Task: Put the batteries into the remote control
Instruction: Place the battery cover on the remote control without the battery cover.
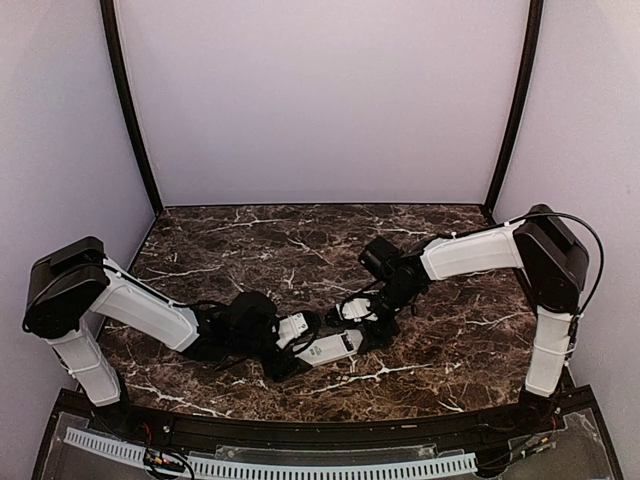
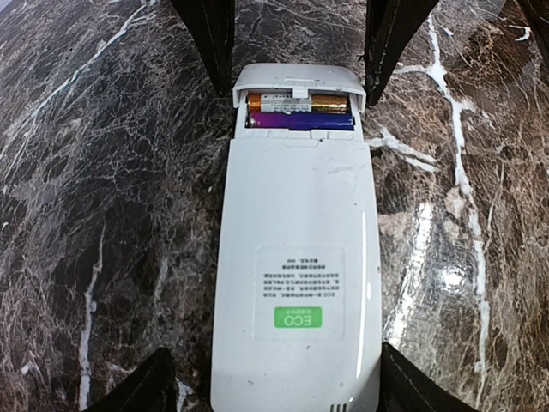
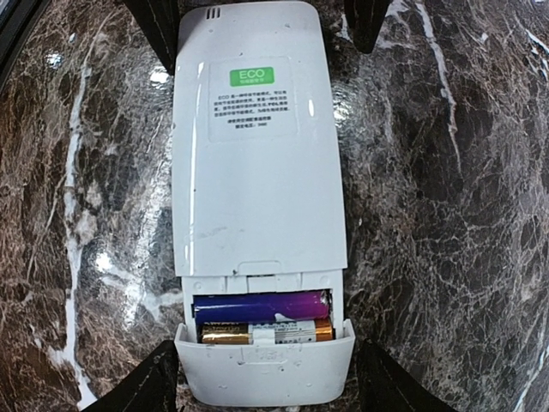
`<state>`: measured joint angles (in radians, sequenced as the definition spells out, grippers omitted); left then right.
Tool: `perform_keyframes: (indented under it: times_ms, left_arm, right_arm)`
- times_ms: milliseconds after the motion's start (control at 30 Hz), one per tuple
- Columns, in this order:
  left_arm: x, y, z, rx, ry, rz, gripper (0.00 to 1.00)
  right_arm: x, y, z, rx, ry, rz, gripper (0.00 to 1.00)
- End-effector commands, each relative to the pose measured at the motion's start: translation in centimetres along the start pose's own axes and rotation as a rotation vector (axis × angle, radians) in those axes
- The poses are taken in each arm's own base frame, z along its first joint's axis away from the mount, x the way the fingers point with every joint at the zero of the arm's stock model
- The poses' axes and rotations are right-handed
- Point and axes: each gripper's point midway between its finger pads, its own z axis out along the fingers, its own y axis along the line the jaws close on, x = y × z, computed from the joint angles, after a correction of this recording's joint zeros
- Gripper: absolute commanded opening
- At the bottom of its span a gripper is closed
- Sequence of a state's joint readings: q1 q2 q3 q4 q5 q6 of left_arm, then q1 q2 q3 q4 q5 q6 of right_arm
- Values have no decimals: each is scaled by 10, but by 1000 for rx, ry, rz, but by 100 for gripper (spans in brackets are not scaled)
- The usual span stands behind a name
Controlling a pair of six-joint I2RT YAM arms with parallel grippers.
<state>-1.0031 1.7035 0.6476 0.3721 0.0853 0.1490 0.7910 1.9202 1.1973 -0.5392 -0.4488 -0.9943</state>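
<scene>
Marble table [image 1: 250, 232], remote control [image 1: 330, 348], batteries [image 3: 257, 307] seen only from wrists, left jaws spread, right jaws unclear

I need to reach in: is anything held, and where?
Cannot tell. The remote control lies on the table; left gripper straddles its label end loosely, right gripper sits flush against its battery end.

White remote control [image 2: 296, 223], purple battery [image 2: 300, 121], marbled table [image 2: 111, 215]

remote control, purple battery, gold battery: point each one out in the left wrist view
remote control [image 2: 296, 215], left wrist view, plain white back
purple battery [image 2: 300, 121], left wrist view, middle of its body
gold battery [image 2: 331, 103], left wrist view, its gold right-hand part
</scene>
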Motion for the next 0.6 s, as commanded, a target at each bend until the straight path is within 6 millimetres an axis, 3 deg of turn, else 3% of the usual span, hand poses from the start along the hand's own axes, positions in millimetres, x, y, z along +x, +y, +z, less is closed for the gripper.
perform_keyframes:
  times_ms: [0,133,400,467,567]
  left_arm:
    - [41,-1,3,4,145,2,78]
    - [41,-1,3,6,145,2,78]
    - [43,-2,4,11,152,2,78]
    - [44,-2,5,11,157,1,78]
    - [44,-2,6,12,163,2,78]
  right_arm:
    - [-9,0,-5,-6,-31,0,69]
    - [-26,-2,-20,6,-97,7,71]
    - [-70,-3,-77,9,-335,122,71]
    - [-73,-13,-91,32,-393,248,66]
    - [-68,-44,-109,119,-470,563,42]
